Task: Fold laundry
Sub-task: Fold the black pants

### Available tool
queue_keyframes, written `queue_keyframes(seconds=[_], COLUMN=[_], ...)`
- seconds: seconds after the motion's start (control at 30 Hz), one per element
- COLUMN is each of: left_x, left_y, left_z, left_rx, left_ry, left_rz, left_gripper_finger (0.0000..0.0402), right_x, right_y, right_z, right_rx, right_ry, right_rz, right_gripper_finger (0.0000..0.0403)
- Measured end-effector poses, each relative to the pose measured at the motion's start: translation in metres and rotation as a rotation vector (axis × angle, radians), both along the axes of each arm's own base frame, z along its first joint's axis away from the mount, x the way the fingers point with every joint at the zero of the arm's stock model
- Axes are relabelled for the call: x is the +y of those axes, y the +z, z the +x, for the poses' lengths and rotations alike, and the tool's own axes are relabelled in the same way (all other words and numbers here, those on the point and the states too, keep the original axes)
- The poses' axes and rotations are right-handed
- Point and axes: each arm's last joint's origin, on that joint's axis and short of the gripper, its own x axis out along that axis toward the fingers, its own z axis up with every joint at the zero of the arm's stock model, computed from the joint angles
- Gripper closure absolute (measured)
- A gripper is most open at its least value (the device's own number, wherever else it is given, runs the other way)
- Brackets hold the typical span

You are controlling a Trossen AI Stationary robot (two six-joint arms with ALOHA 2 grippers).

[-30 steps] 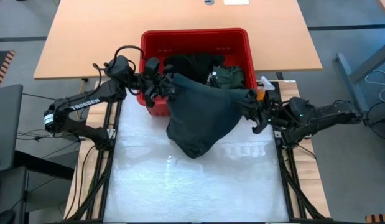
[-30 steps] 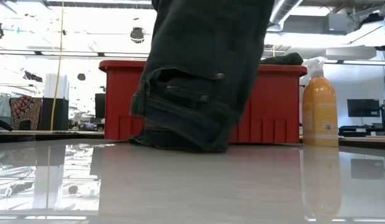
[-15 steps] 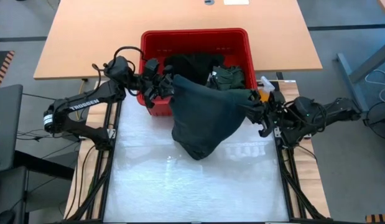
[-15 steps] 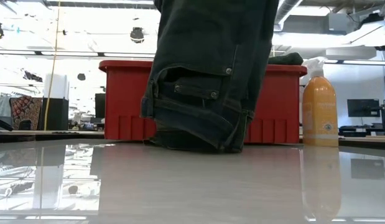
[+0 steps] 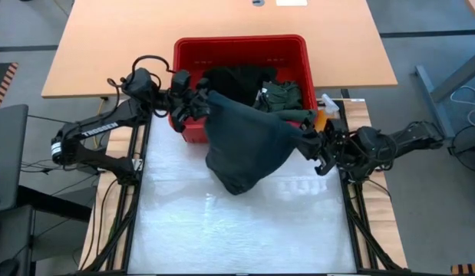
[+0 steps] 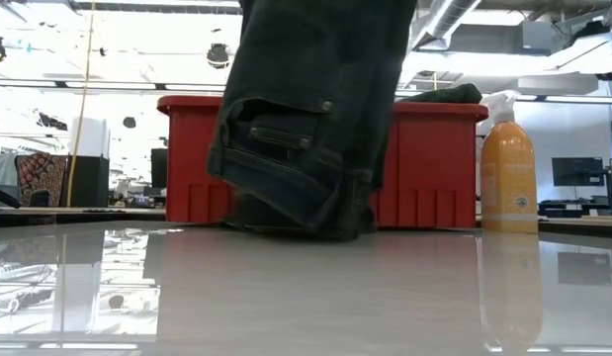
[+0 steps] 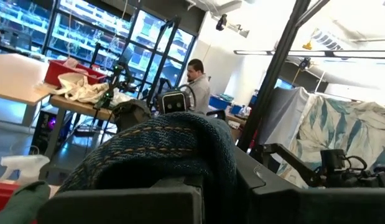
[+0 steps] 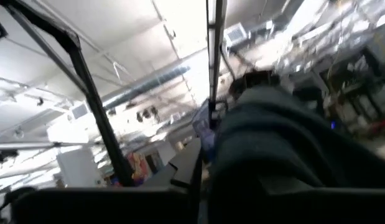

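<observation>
Left gripper (image 5: pixel 197 100): fingers together, pinched on one upper corner of the dark denim garment (image 5: pixel 245 146), just in front of the near-left corner of the red plastic basket (image 5: pixel 188 47). In the left wrist view the gripped cloth (image 7: pixel 161 149) bulges above the dark fingers as a thick rounded fold with a coarse blue-and-tan weave.

Right gripper (image 5: pixel 312 146): at the garment's opposite upper corner, beside the basket's near-right corner. Dark cloth (image 8: pixel 273 143) fills the space over its fingers in the right wrist view; whether the fingers are clamped or parted cannot be told.

Between the two grippers the garment hangs as a slack, roughly triangular sheet, its top edge stretched across the basket's front wall and its lower point sagging onto the white table surface (image 5: pixel 237 230). From table height its lower end (image 6: pixel 296 178) shows heavy stitched seams, a flat pocket-like panel and small metal rivets, resting crumpled on the glossy tabletop.

Behind the grippers, inside the basket, lie more soft garments: a black heap (image 5: pixel 235 79) and a dark green buttoned piece (image 5: pixel 282 95). An orange spray bottle (image 6: pixel 508 176) with a white trigger head stands just past the right gripper, beside the basket's right wall.
</observation>
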Motion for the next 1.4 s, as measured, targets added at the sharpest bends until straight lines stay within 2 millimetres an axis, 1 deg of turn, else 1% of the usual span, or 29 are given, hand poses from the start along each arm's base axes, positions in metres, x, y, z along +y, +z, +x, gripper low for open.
queue_keyframes(seconds=[0.07,0.13,0.2,0.27,0.3,0.33,0.4,0.53,0.6,0.67,0.77,0.83,0.9,0.97,1.07,1.17,1.3,1.4], left_x=[-0.001,-0.001,-0.001,-0.003,-0.004,-0.006,-0.01,-0.026,-0.037,-0.048,-0.067,-0.082,-0.094,-0.1,-0.099,-0.096,-0.092,-0.087], left_y=[0.001,0.002,0.002,0.002,0.002,0.003,0.007,0.022,0.024,0.024,0.023,0.023,0.025,0.028,0.033,0.03,0.015,0.0], left_z=[-0.002,-0.002,-0.002,-0.003,-0.002,-0.002,-0.005,-0.012,-0.012,-0.011,-0.011,-0.012,-0.016,-0.024,-0.037,-0.043,-0.037,-0.027], left_rx=[-0.007,-0.011,-0.01,-0.013,-0.016,-0.026,-0.078,-0.264,-0.313,-0.336,-0.381,-0.432,-0.487,-0.517,-0.485,-0.377,-0.156,0.01], left_ry=[0.002,0.003,-0.002,-0.017,-0.023,-0.029,-0.051,-0.106,-0.138,-0.183,-0.288,-0.332,-0.339,-0.284,-0.17,-0.103,-0.028,0.076], left_rz=[0.006,0.014,0.017,0.026,0.037,0.056,0.112,0.25,0.302,0.351,0.435,0.506,0.569,0.596,0.593,0.59,0.555,0.54], left_gripper_finger=[0.0391,0.0391,0.0391,0.0391,0.0391,0.0391,0.0391,0.0391,0.0391,0.0391,0.0391,0.0391,0.0391,0.0391,0.0391,0.0391,0.0391,0.0391], right_x=[0.0,-0.001,-0.002,-0.002,-0.001,0.0,0.001,0.007,0.012,0.02,0.034,0.046,0.059,0.065,0.062,0.053,0.04,0.032], right_y=[0.001,0.001,0.001,0.001,0.001,0.003,0.014,0.052,0.07,0.084,0.098,0.105,0.112,0.121,0.131,0.128,0.115,0.1], right_z=[0.001,0.004,0.006,0.008,0.009,0.01,0.01,0.008,0.014,0.023,0.039,0.049,0.055,0.056,0.053,0.051,0.057,0.065], right_rx=[-0.026,-0.037,-0.046,-0.067,-0.08,-0.091,-0.11,-0.131,-0.09,-0.012,0.108,0.152,0.163,0.171,0.214,0.311,0.446,0.515], right_ry=[-0.028,-0.044,-0.056,-0.082,-0.096,-0.107,-0.124,-0.086,-0.028,0.033,0.106,0.144,0.156,0.128,0.057,0.01,0.028,0.009], right_rz=[-0.023,-0.032,-0.039,-0.066,-0.083,-0.097,-0.127,-0.335,-0.436,-0.504,-0.579,-0.642,-0.708,-0.755,-0.752,-0.708,-0.62,-0.6], right_gripper_finger=[0.0291,0.0295,0.0319,0.0363,0.0378,0.0382,0.0381,0.0382,0.0382,0.0382,0.0382,0.0382,0.0382,0.0382,0.0382,0.0382,0.0382,0.0382])
